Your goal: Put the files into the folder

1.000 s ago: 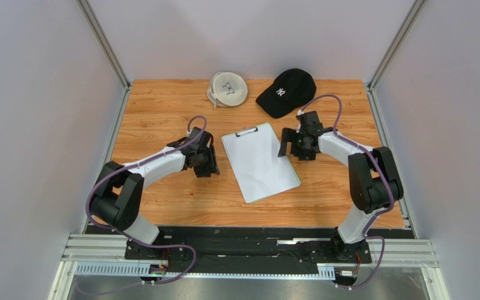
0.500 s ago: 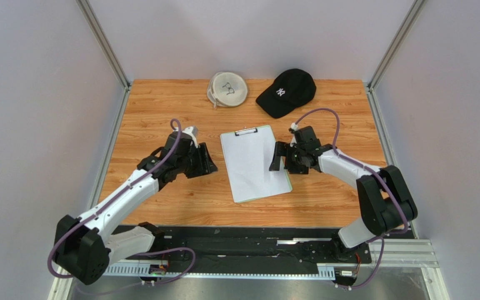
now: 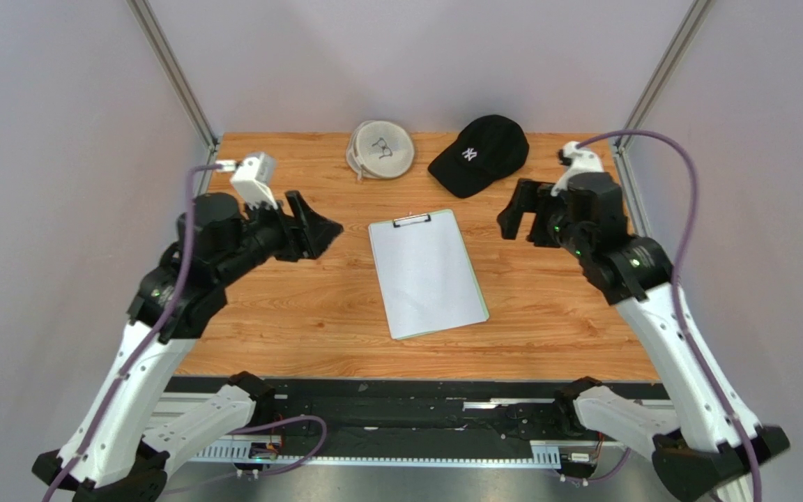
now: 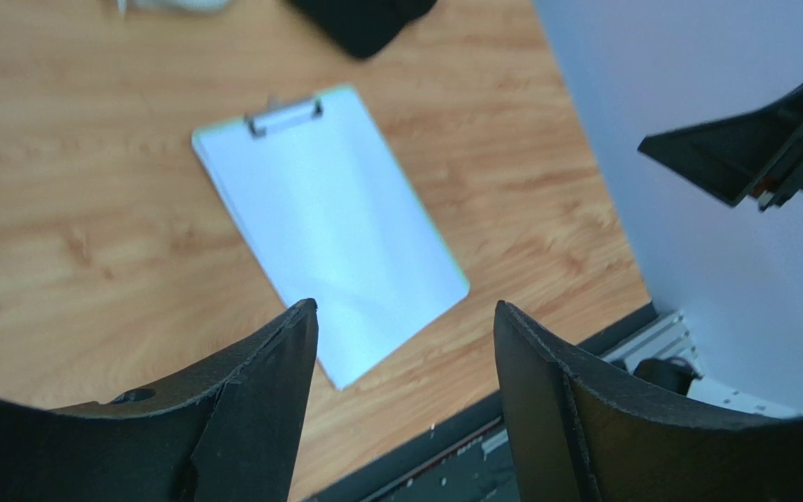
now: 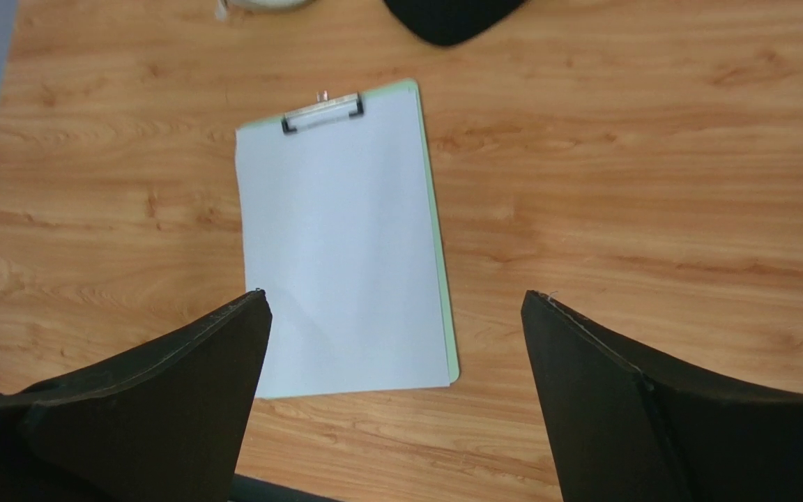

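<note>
- The left gripper hangs in the air above the left part of the wooden table. Its two black fingers stand apart, with nothing between them. It holds nothing and touches nothing.
- The right gripper hangs above the right part of the table, near the far edge. Its fingers are spread very wide. It also holds nothing and touches nothing.
- One flat, pale mint-green rectangular clipboard, the folder, lies flat in the middle of the table, between the two grippers and well apart from both.
- One small silver-and-black metal clip sits at the folder's far short end.
- The thin white paper files lie on the folder with their top edge under the clip. They cover nearly the whole board, leaving a narrow green strip along the right long edge. Only one blank white face shows, so the number of sheets cannot be told.
- One black baseball cap with a white emblem lies at the far edge of the table, beyond the folder and to its right.
- One round, flattish white object lies just beside the cap, on its left.
- In all there are two arms, two grippers, one folder, one clip, one cap and one round white object.
</note>
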You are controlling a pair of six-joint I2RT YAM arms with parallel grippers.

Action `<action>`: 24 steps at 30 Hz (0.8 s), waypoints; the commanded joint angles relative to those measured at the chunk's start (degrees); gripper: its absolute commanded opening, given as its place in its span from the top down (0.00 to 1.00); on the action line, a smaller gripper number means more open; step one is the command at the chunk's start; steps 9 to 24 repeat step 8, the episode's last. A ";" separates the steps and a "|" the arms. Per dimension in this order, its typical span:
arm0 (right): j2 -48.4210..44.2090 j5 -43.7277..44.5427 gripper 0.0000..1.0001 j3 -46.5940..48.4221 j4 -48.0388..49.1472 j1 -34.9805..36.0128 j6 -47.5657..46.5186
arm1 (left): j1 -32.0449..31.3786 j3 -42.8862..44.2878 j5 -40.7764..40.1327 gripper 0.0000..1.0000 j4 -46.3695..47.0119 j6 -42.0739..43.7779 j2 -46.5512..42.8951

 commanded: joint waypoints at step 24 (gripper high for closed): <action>-11.34 6.66 0.00 11.59 -9.09 0.22 -3.68 | -0.29 14.07 -2.86 0.28 -3.40 4.47 0.54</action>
